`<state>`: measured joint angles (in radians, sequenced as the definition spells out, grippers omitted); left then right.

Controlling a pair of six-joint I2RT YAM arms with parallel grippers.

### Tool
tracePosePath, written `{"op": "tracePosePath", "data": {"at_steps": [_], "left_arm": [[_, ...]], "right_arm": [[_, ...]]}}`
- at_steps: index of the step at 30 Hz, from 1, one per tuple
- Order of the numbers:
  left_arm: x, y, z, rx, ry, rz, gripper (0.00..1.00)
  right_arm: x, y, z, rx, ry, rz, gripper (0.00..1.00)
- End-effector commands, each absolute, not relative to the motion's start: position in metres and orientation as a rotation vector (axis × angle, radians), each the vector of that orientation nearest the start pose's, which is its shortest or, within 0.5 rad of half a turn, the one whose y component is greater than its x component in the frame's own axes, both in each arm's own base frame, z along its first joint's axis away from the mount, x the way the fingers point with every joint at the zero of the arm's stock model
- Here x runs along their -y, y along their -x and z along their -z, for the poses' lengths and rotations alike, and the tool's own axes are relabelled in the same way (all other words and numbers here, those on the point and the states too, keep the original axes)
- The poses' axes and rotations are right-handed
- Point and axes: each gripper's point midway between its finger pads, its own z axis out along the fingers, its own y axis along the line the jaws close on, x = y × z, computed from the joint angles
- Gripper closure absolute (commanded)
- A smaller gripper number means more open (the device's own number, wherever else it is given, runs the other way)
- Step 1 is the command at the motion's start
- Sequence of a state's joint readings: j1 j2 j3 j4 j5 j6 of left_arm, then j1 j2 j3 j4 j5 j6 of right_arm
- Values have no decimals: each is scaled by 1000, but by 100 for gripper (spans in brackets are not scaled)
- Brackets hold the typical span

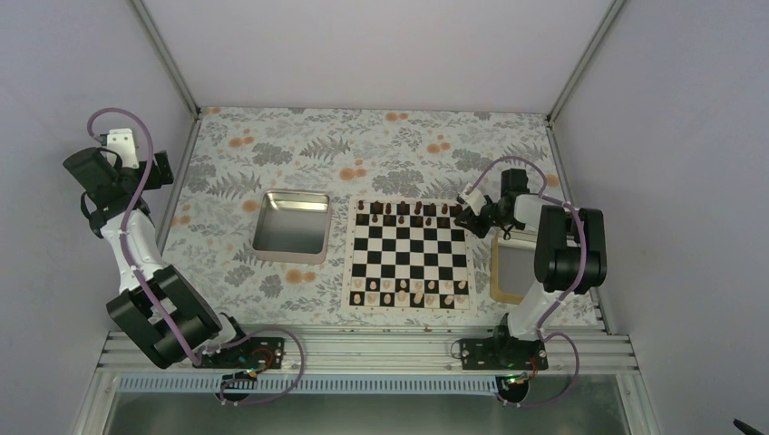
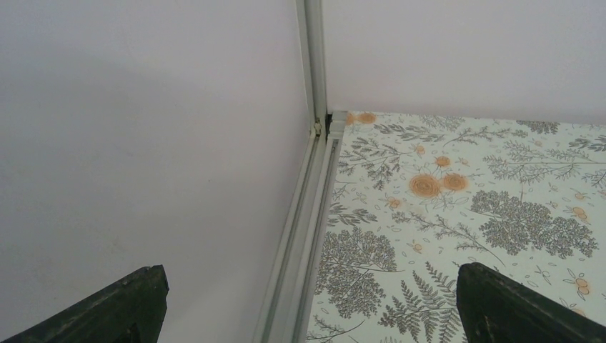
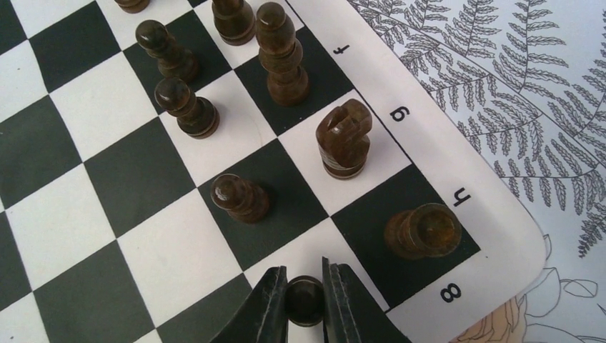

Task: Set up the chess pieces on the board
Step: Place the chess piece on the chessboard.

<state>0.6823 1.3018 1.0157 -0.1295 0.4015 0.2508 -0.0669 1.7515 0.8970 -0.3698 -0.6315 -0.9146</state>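
Pinched between the fingers of your right gripper [image 3: 304, 284] is a dark pawn [image 3: 305, 300]. It hangs over the white square beside the rook [image 3: 421, 230]. You cannot tell whether its base touches the board [image 1: 410, 256], because the fingers and the picture's edge hide it.

Near the far left corner of the bench [image 1: 390, 145], your left gripper [image 2: 314, 307] is raised, fingers spread wide with nothing between them. It can be left where it is. The metal tray [image 1: 288, 227] sits left of the middle. The board lies right of the middle, with the dark pieces [image 1: 403, 210] along its far side and the pale pieces [image 1: 413, 292] along its near side.

Your best finish is probably to lower straight down, keeping the pawn upright and centred on its square. Part the fingers only slightly, so they brush neither the rook nor the neighbouring pawn [image 3: 239, 198], then rise vertically.

Only the right wrist view shows the pinch and the exact square. Only the top view shows both rows and both arms. The left wrist view gives you just wall and patterned cloth.
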Motion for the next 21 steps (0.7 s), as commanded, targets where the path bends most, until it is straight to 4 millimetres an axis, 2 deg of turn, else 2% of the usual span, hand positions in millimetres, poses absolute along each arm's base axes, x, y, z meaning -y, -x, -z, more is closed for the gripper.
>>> {"op": "tracePosePath", "data": {"at_steps": [1,10,15,17,21], "left_arm": [[-203,-364,-270,-1926,122,-216,0],[-200,-364,-271,-1923,107,-210,0],[-200,-364,-272,-1922,105,-214,0],[-200,-363,-273,-1918,103,-217,0],[-199,-363,-276,-1913,96,-222,0]], "right_arm": [[-76,-355,-28,-2206,1167,-494,86],[-76,-352,-32,-2195,1169,-489,76],[-75,-350,-34,-2196,1172,-475,75],[-75,-348,-41,-2192,1175,-466,75],[-71,-341,-73,-2174,1181,-395,74]]}}
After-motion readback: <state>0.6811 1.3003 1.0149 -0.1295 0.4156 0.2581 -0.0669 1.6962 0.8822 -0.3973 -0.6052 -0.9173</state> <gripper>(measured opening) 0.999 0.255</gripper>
